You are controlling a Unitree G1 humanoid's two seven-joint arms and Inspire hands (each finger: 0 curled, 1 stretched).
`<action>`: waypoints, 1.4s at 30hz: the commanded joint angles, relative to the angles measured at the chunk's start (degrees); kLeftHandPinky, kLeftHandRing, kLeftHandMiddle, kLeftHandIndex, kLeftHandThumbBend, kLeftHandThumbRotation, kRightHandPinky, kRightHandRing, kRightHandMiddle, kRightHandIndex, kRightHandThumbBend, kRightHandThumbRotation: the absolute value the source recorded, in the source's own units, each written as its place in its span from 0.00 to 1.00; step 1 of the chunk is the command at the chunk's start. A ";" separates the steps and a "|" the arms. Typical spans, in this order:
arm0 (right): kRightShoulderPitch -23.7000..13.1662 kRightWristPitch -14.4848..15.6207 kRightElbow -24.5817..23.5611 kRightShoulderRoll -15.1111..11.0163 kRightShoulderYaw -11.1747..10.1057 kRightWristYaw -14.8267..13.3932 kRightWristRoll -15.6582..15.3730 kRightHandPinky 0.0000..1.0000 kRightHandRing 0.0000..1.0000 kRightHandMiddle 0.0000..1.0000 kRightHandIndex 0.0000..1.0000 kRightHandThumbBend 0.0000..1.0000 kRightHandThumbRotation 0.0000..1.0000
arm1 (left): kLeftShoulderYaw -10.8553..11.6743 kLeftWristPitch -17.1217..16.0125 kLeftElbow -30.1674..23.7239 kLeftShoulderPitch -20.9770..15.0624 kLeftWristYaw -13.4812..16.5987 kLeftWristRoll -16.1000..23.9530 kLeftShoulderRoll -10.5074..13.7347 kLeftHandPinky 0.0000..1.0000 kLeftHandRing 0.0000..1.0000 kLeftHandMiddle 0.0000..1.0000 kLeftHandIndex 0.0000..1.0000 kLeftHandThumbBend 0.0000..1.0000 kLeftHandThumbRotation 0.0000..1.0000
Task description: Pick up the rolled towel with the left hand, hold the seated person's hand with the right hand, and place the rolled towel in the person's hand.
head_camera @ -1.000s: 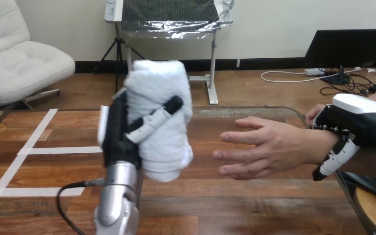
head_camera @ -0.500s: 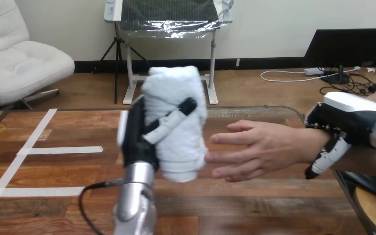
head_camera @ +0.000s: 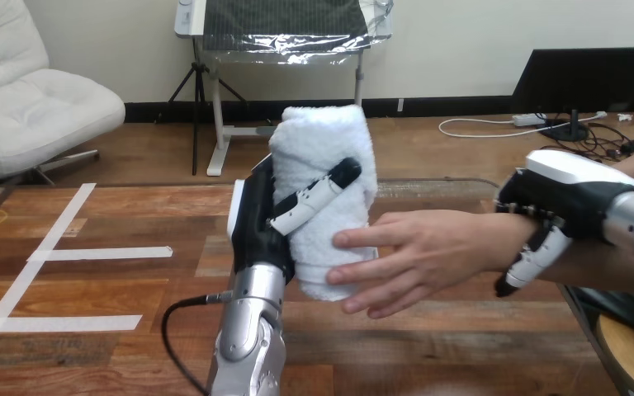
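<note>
Rolled towel [head_camera: 322, 148], gripped by left hand [head_camera: 257, 224], has reached person's hand [head_camera: 429, 247]; right hand [head_camera: 565, 194] clasps wrist [head_camera: 505, 239].

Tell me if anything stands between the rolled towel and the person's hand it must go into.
Nothing visible does. The rolled towel, held upright in the left hand, touches the person's hand at its fingertips. The right hand curls round the person's wrist, clear of that path.

White rolled towel [head_camera: 324, 157], upright, clasped by the left hand [head_camera: 257, 223]; the person's hand [head_camera: 437, 247], open, its fingers touching the towel's lower right side.
</note>
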 commanded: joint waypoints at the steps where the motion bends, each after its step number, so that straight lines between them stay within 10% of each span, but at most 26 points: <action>1: -6.58 1.89 -0.57 2.24 0.17 -0.49 -0.31 0.21 0.28 0.35 0.37 0.91 0.04 | 1.60 -4.30 1.02 -10.44 0.54 -1.13 -8.14 0.25 0.30 0.36 0.42 0.63 0.00; 42: -8.19 4.37 -2.43 4.67 0.66 -0.02 -2.19 0.24 0.30 0.37 0.36 0.92 0.06 | -1.19 -3.33 0.39 -11.48 1.48 -1.73 -12.60 0.25 0.31 0.37 0.42 0.65 0.00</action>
